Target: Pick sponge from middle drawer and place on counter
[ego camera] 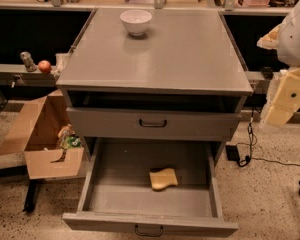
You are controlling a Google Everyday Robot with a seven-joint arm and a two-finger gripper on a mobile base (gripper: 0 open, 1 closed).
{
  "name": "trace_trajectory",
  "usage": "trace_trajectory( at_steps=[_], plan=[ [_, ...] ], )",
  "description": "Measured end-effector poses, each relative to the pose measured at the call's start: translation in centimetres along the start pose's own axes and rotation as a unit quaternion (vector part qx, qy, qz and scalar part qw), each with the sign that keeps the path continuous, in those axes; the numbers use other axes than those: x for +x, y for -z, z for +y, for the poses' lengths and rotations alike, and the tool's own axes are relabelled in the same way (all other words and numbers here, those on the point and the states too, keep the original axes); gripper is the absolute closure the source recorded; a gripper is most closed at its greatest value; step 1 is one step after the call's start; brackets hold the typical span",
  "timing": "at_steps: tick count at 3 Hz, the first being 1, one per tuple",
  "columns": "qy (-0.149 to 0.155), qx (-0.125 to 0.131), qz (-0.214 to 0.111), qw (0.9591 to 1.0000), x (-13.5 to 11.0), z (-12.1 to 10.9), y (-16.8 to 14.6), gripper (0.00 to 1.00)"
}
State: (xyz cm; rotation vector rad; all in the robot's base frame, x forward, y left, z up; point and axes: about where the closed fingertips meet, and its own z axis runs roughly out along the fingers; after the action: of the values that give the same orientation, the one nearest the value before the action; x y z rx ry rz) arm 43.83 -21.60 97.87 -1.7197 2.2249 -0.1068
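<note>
The counter (160,54) carries only a white bowl (136,21) near its far edge, left of the midline. Below the counter's front rim is a dark slot whose inside cannot be made out, then a grey drawer front (152,124) showing no tray. Lower still, the middle drawer (92,176) is pulled well out from under the counter, its front handle partly cut off by the bottom of the view. The sponge (163,178) lies flat on that drawer's floor, a little right of centre, touching no wall. The gripper (280,111) hangs just right of the counter's front right corner and above its top, apart from the cabinet. It is a cream block partly cut off by the edge, holding nothing visible, and it is open. Left of the counter, an open cardboard box (37,134) sits on the floor, its small contents indistinct.
</note>
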Motion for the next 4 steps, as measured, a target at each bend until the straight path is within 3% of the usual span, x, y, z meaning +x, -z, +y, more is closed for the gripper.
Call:
trace_trajectory(
  at_steps=[1, 2, 4],
  plan=[
    [0.0, 0.0, 0.0, 1.0, 0.0, 0.0, 0.0, 0.0],
    [0.009, 0.005, -0.002, 0.9999, -0.3, 0.5, -2.7, 0.0],
    [0.033, -0.012, -0.059, 0.9976, -0.2, 4.9, -14.0, 0.0]
  ],
)
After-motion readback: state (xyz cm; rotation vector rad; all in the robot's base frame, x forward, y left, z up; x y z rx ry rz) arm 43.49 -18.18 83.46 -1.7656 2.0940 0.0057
